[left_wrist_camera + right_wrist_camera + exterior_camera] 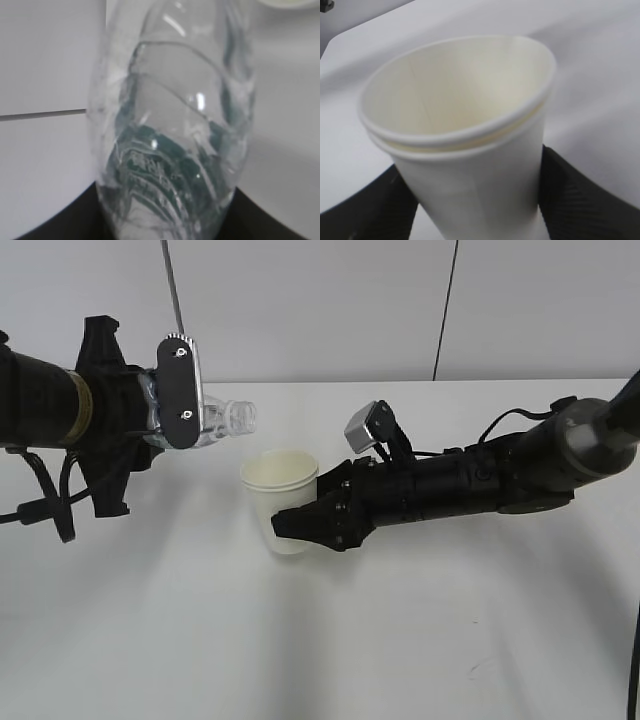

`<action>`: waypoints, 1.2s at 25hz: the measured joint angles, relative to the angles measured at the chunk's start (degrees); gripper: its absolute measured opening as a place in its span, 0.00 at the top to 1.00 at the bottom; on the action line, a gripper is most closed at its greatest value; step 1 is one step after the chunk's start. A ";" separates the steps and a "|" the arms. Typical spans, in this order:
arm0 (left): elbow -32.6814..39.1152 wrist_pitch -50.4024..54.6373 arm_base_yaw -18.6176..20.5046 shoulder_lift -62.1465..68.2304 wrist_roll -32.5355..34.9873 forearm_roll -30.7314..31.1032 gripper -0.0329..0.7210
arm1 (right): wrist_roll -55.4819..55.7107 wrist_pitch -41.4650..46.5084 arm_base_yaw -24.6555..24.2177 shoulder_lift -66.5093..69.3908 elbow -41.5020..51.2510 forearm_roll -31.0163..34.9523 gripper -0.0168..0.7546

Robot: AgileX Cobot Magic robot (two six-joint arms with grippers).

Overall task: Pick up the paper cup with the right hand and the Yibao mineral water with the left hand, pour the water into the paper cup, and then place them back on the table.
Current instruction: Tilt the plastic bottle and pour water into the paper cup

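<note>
My left gripper (180, 390) is shut on the Yibao mineral water (222, 422), a clear bottle held on its side, its capless neck pointing right just above and left of the paper cup (281, 502). In the left wrist view the bottle (170, 125) fills the frame, green label low between the jaws. My right gripper (312, 515) is shut on the cream-white paper cup, which stands upright with its mouth open upward. In the right wrist view the cup (465, 135) sits between the black fingers (575, 200). The cup looks like two nested cups.
The white table (400, 640) spreads under both arms. Black cables (50, 500) hang below the left arm. A pale wall with dark vertical seams stands behind the table.
</note>
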 joint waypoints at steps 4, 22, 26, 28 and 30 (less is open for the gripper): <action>0.00 0.81 -0.04 0.00 0.00 0.29 0.53 | 0.12 -0.62 0.00 0.00 0.00 -0.28 0.28; 0.00 1.48 -0.36 0.00 0.00 4.70 0.53 | 0.33 -2.52 0.14 -0.75 0.00 -1.14 0.28; 0.00 2.66 -0.89 0.00 0.00 5.25 0.53 | 0.57 -2.57 0.14 -0.75 0.00 -1.28 0.28; 0.00 2.91 -1.00 0.00 0.00 5.30 0.53 | 0.90 -2.57 0.14 -0.75 0.00 -1.42 0.28; 0.00 3.09 -1.00 0.00 0.00 5.44 0.53 | 1.03 -2.57 0.14 -0.75 0.00 -1.56 0.28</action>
